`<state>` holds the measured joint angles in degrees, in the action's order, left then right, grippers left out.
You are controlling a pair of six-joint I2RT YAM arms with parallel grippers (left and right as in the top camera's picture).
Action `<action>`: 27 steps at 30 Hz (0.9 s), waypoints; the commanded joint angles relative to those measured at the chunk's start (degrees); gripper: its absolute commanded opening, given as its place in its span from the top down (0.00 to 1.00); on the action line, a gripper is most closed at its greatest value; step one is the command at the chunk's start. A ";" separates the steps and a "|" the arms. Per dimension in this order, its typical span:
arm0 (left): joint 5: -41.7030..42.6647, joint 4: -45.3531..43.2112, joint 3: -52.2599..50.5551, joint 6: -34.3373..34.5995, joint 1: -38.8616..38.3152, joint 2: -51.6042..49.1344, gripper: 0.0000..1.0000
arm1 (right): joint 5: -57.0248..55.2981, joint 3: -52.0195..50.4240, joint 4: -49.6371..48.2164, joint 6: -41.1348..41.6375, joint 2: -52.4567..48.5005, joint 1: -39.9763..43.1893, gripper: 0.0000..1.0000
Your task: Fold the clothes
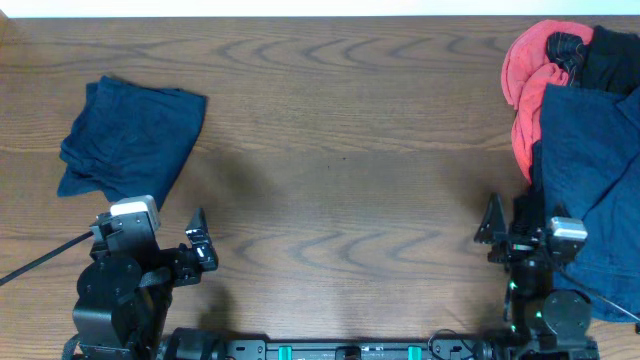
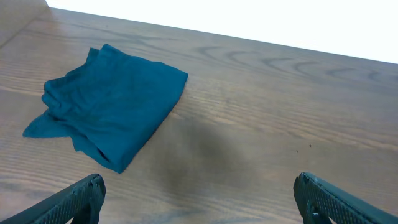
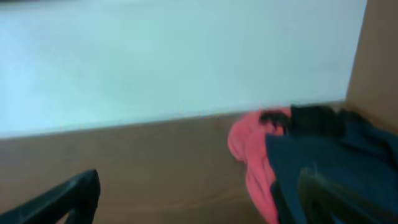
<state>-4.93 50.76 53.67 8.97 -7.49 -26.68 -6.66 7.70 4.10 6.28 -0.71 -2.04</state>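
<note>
A folded pair of dark navy shorts (image 1: 128, 140) lies at the table's far left; it also shows in the left wrist view (image 2: 115, 106). A pile of clothes sits at the right: a red garment (image 1: 530, 75), a black one (image 1: 612, 55) and a large navy one (image 1: 595, 170). The right wrist view shows the red (image 3: 249, 152) and navy (image 3: 323, 168) garments. My left gripper (image 1: 200, 243) is open and empty, below and right of the folded shorts. My right gripper (image 1: 508, 225) is open and empty, at the navy garment's left edge.
The wooden table (image 1: 350, 150) spans the view, with its far edge along the top. A black cable (image 1: 40, 260) runs off the left arm's wrist toward the left edge. Both arm bases stand at the front edge.
</note>
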 commanded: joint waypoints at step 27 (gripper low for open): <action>-0.70 -0.04 -0.26 0.11 0.17 0.17 0.02 | 0.92 -7.37 -0.44 -1.22 -0.17 0.55 0.01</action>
<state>-4.93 50.78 53.67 8.97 -7.49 -26.68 -5.96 0.36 3.42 5.78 -0.99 -2.04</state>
